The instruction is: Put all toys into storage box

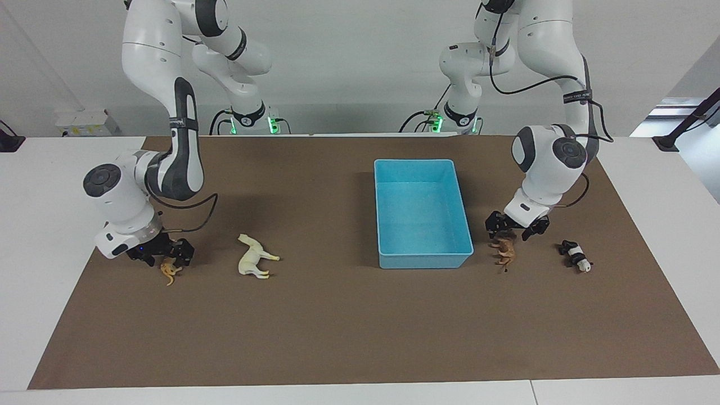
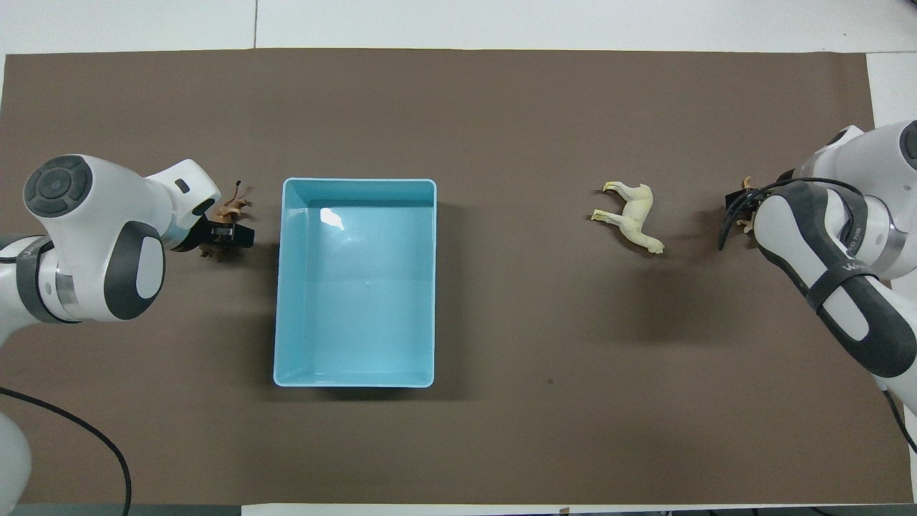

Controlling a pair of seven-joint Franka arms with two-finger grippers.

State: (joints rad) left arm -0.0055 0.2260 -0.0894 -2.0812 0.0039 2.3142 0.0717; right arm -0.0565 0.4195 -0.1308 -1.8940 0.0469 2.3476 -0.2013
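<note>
Four toys lie on the brown mat [image 1: 337,326], none yet in the box [image 1: 422,254]. Toward the left arm's end, the lion [image 1: 504,251] lies on its side just beside the box, and the panda [image 1: 575,255] lies a little further out toward that end. Toward the right arm's end, the tiger [image 1: 168,270] and the llama [image 1: 254,257] lie well apart from the box, the llama between tiger and box.

The left gripper [image 1: 516,228] sits low over the lion with its jaws spread apart, not clamped on anything. The right gripper [image 1: 161,253] is down at the tiger; whether its jaws are apart or already pinching I cannot tell, since the arm's wrist hides most of the toy from above.

Risks, as I judge them:
- The lion is thin and flat on the mat. Jaws closing too high may skim over it; closing off-centre may catch only a leg or the tail, so it twists and drops on the way.
- It lies close to the box wall, so a finger could nudge the box.
- The tiger is small and mostly covered, so a closing pinch may squirt it sideways rather than seat it.
- The long carry across the mat gives a weak grip time to fail.
</note>
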